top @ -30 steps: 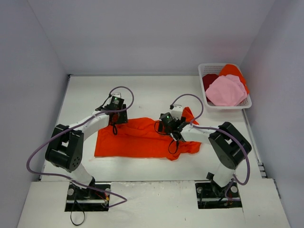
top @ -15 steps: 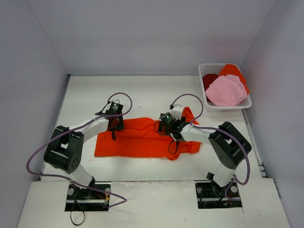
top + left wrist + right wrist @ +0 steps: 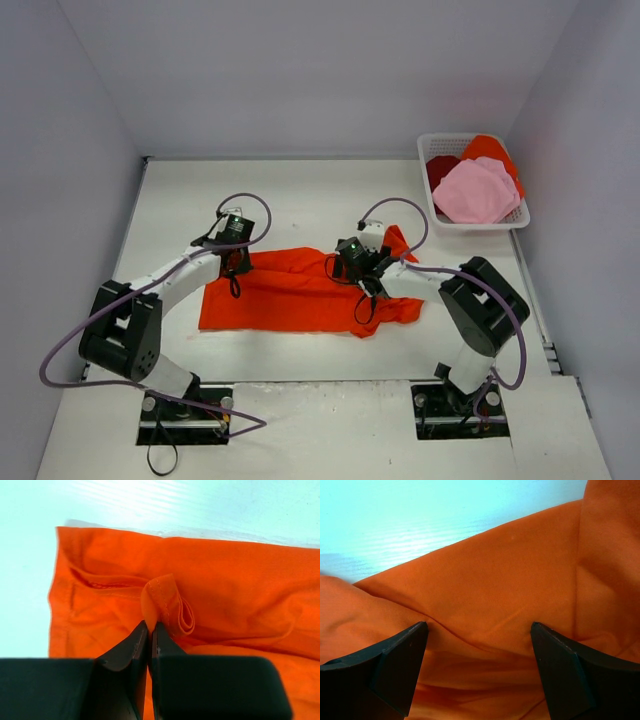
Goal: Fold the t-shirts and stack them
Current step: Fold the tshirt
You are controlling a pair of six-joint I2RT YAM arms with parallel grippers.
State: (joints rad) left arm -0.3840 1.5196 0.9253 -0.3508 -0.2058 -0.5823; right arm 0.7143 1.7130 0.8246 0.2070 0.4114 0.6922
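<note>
Shows a large orange-red t-shirt (image 3: 300, 300) spread over the middle of the desk (image 3: 300, 190). Puts the left end effector (image 3: 236, 262) at its far-left edge, the right end effector (image 3: 358, 272) over its right part. Far right: pink t-shirt (image 3: 475, 192), dark red t-shirt (image 3: 440, 168) and orange t-shirt (image 3: 490, 148) piled in a white basket (image 3: 520, 216).
</note>
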